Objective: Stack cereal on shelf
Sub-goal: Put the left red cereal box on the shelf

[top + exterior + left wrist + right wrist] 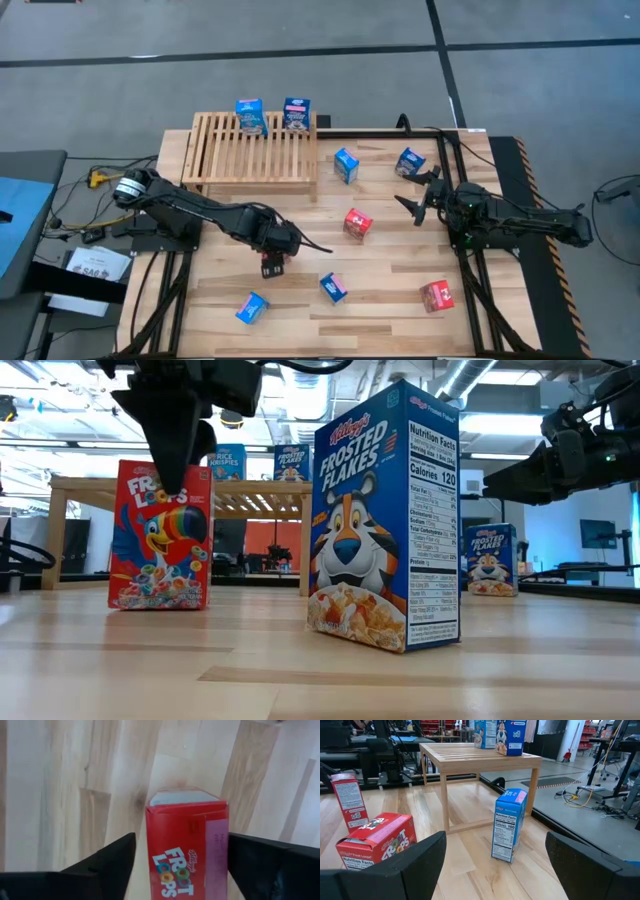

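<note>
1. One small red cardboard cereal box (187,820), printed Froot Loops, standing upright on the pale plank tabletop (400,260), near the middle and well apart from the low light-wood slatted shelf (255,150).
2. Probably light and hollow, with thin walls that dent under a hard squeeze. Glossy faces, so likely to slip in a loose hold.
3. Best taken across the two narrow sides, just below the top flap, where the folded edges stiffen the card.
4. Straddled from above by the left gripper (181,840). One finger sits at the box's edge, with a sliver of table showing by the other, so not yet clamped.
5. Two blue boxes (249,115) already up on the slats at the far edge. Six more lie scattered over the planks.
6. Right gripper (420,203) hovering at the right side, fingers spread wide, holding nothing.
</note>
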Tool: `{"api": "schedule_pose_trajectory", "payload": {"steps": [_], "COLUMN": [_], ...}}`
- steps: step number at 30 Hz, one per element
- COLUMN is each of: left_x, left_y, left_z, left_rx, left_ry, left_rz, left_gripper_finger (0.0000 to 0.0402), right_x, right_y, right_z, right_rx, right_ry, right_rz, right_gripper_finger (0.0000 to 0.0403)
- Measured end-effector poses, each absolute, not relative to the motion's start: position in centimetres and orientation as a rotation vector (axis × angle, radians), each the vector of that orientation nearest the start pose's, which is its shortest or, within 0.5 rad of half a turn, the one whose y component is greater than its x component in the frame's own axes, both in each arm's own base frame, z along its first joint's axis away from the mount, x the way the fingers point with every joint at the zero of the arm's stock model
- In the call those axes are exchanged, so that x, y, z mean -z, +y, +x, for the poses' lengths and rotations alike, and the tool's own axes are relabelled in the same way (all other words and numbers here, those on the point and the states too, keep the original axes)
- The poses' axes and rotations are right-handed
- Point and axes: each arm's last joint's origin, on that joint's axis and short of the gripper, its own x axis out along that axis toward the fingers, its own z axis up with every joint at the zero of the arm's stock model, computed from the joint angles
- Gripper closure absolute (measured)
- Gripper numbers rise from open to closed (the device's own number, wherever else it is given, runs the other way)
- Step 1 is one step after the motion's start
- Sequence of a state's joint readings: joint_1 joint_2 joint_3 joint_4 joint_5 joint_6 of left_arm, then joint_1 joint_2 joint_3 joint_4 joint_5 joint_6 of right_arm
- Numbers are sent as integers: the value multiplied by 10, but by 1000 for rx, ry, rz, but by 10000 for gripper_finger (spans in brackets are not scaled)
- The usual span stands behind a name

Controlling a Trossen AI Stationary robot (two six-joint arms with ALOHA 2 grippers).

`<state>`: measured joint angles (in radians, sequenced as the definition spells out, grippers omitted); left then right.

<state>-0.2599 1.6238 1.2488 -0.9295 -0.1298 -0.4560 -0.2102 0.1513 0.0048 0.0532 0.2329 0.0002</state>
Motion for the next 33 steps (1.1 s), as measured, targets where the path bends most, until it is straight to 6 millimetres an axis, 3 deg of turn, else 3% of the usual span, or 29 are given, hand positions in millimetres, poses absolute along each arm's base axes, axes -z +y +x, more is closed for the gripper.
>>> {"api": "schedule_pose_trajectory", "payload": {"steps": [7,22,33], "left_x": [-243,-262,-308], "left_y": [-74,-70,-58], "left_z": [298,282,235], "left_rx": [-156,-138,-139], "left_ry": [1279,1269,1191], "left_rz": [-145,-142,-155], "left_gripper_finger": [186,243,250], "right_x": [-158,-158,-158], "right_y": [-29,-29,-29], "right_z": [102,102,102], "right_rx": [443,443,443], "right_ry": [95,94,94], "right_rz": [-1,-1,-1], "right_gripper_finger": [39,39,39]}}
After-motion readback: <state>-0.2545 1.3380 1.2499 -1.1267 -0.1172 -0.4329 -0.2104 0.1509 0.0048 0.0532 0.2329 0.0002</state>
